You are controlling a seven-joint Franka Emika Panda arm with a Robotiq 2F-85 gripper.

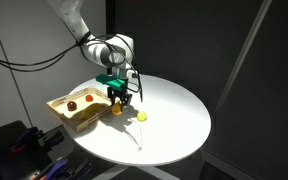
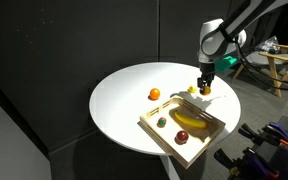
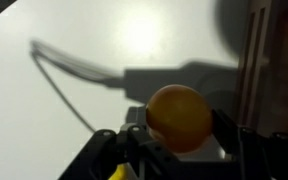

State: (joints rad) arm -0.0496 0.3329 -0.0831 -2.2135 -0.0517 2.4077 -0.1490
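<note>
**Orange Fruit Pinched Between the Fingers at the Tray's Edge**

The end effector (image 3: 176, 150) has its fingers partly closed around a round, smooth orange fruit (image 3: 179, 117). In the wrist view the fruit sits snugly between the two dark fingers, with the round white desk (image 3: 74, 60) bright beneath it and a strip of brown wood showing at 3 o'clock.

In both exterior views the end effector (image 1: 119, 98) (image 2: 205, 93) points straight down over the desk (image 1: 174, 110) (image 2: 119, 100), just beside the shallow rectangular wooden tray (image 1: 81, 122) (image 2: 159, 135). In an exterior view the tray lies at about 7 o'clock from the fingers and holds a yellow banana (image 2: 189, 120), a small red round fruit (image 2: 160, 123) and a small red round fruit (image 2: 181, 137) with a green top. A second small orange fruit (image 2: 155, 94) rests loose on the desk at 9 o'clock from the end effector, clear of the tray. From the outside views the held fruit is too small to make out well, and I cannot tell whether it touches the desk.
</note>
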